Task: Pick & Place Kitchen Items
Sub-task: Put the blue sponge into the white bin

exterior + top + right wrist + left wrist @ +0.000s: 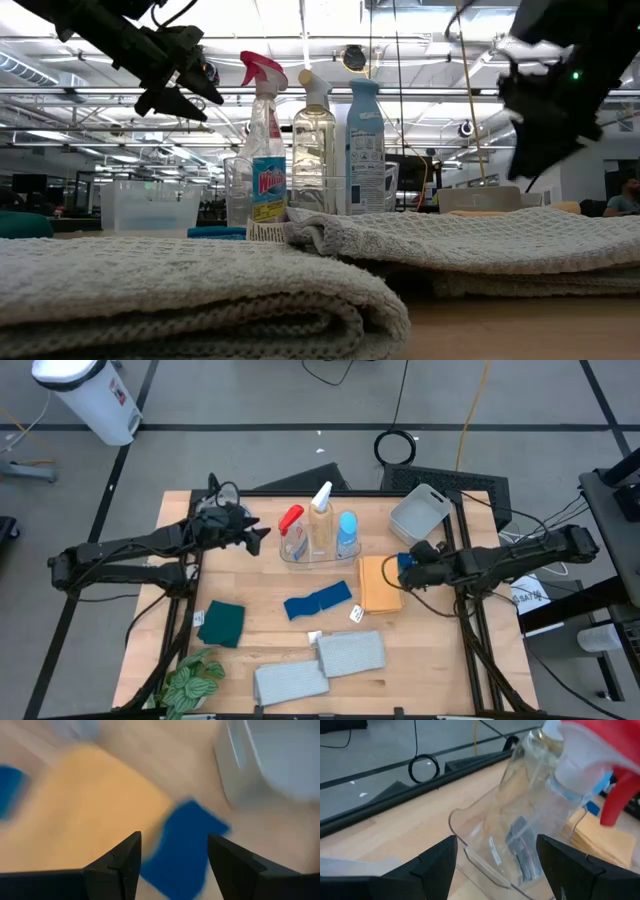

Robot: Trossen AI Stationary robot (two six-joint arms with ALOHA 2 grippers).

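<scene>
Three bottles stand upright in a clear tub (318,553): red-trigger (292,523), white-trigger (320,510), blue-capped (347,532). My left gripper (262,538) is open and empty, just left of the tub and raised; in its wrist view (496,840) the tub and the red trigger (615,780) lie ahead. My right gripper (402,567) is open and empty above the blue sponge (182,850), which lies beside the folded orange cloth (378,584). A blue cloth (320,601), a teal cloth (222,623) and two grey towels (350,653) (290,682) lie flat on the table.
A grey tub (421,510) stands at the far right of the table. A green plant (190,680) is at the near left corner. A small white tag (355,614) lies by the blue cloth. Bare wood shows at the middle left (230,575).
</scene>
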